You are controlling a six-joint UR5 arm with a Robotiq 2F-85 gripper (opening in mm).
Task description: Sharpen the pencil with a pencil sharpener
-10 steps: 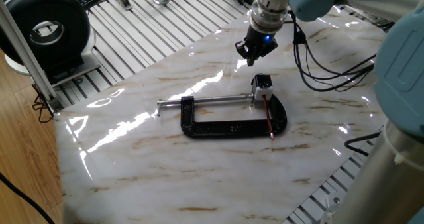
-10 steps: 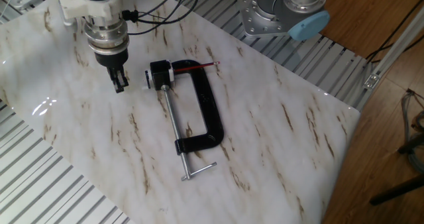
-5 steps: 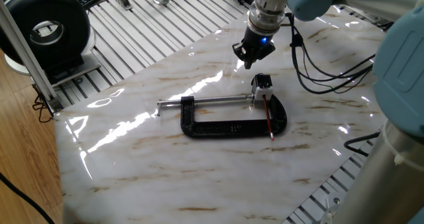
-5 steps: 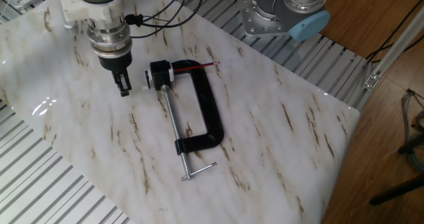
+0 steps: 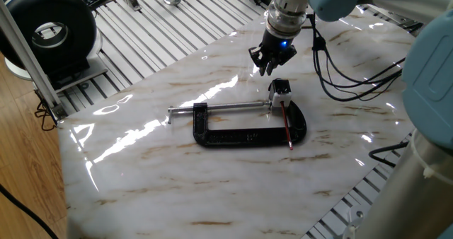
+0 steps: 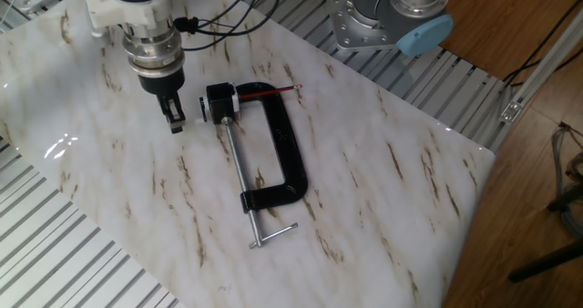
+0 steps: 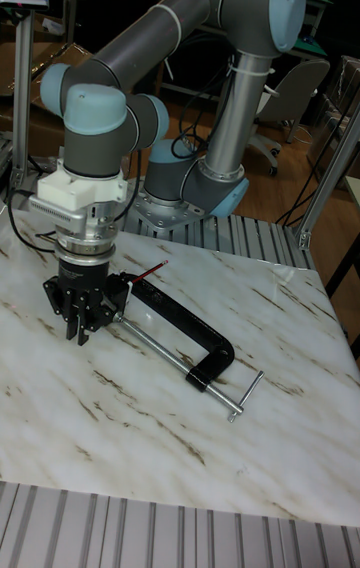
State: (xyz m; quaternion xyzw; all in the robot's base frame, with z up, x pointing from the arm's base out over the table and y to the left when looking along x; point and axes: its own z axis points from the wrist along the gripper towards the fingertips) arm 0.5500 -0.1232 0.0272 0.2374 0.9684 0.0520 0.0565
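Black spool (image 5: 49, 30) on slatted aluminium bench, far left. Glossy marble-pattern worktop (image 5: 163, 168), glare streaks. Black C-clamp (image 5: 248, 134) lying flat mid-worktop. Gripper (image 5: 267, 64) hovering above worktop, empty, fingers nearly together. Pencil sharpener (image 5: 280, 90) held in clamp; red pencil (image 5: 286, 124) lying across clamp frame, tip in sharpener.

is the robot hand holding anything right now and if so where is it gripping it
Nothing is held. The hand hangs empty above the table, beside the pencil sharpener; the pencil sits in the sharpener, untouched.
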